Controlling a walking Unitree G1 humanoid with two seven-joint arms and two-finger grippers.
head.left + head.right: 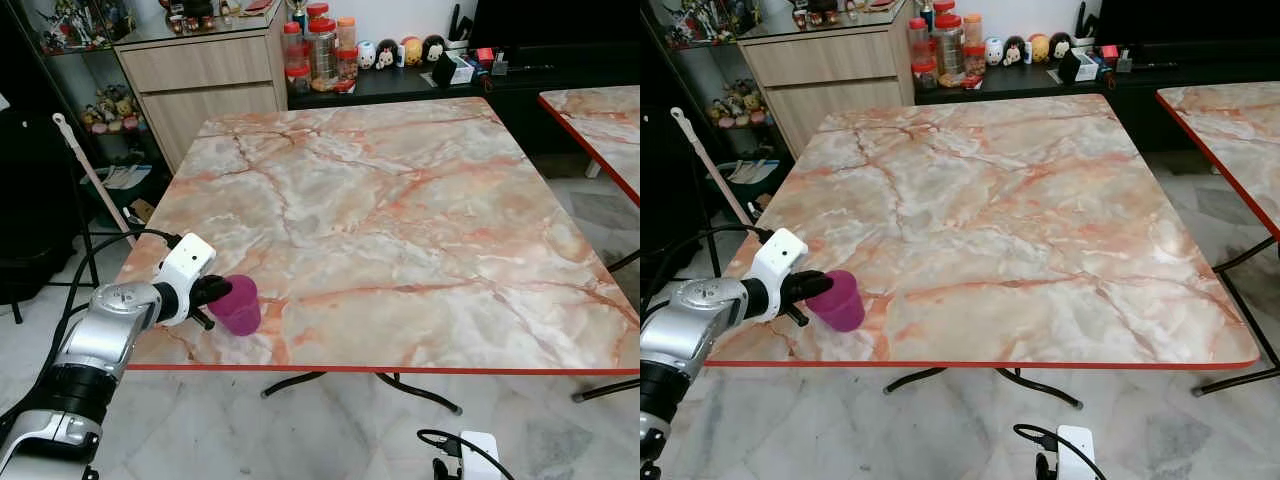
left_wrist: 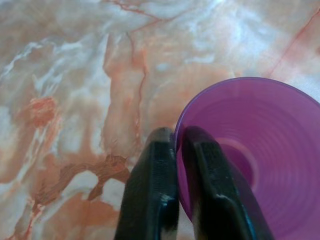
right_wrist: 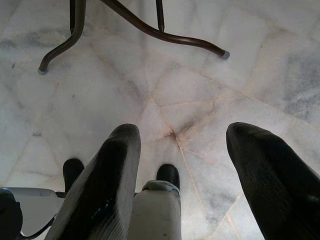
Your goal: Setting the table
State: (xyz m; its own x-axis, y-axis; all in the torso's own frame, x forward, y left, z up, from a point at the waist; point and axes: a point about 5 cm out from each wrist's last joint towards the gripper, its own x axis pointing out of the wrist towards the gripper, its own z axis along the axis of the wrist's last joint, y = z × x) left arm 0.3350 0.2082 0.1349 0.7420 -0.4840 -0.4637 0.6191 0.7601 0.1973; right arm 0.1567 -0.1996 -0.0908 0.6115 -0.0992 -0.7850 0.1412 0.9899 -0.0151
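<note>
A purple plastic cup point(image 1: 239, 304) is held tilted over the near left corner of the marble table point(image 1: 400, 220). My left gripper point(image 1: 213, 292) is shut on the cup's rim, one finger inside and one outside, as the left wrist view shows: fingers point(image 2: 155, 190) pinch the cup point(image 2: 260, 150) wall. My right gripper point(image 3: 182, 150) hangs low below the table's near edge with its fingers point(image 3: 107, 185) spread open over the floor, holding nothing.
A second marble table point(image 1: 600, 120) stands at the right. Behind are a wooden cabinet point(image 1: 200, 80) and a dark shelf with jars point(image 1: 320, 50) and figurines. A broom handle point(image 1: 90, 175) leans at the left. Table legs point(image 3: 150, 30) cross the tiled floor.
</note>
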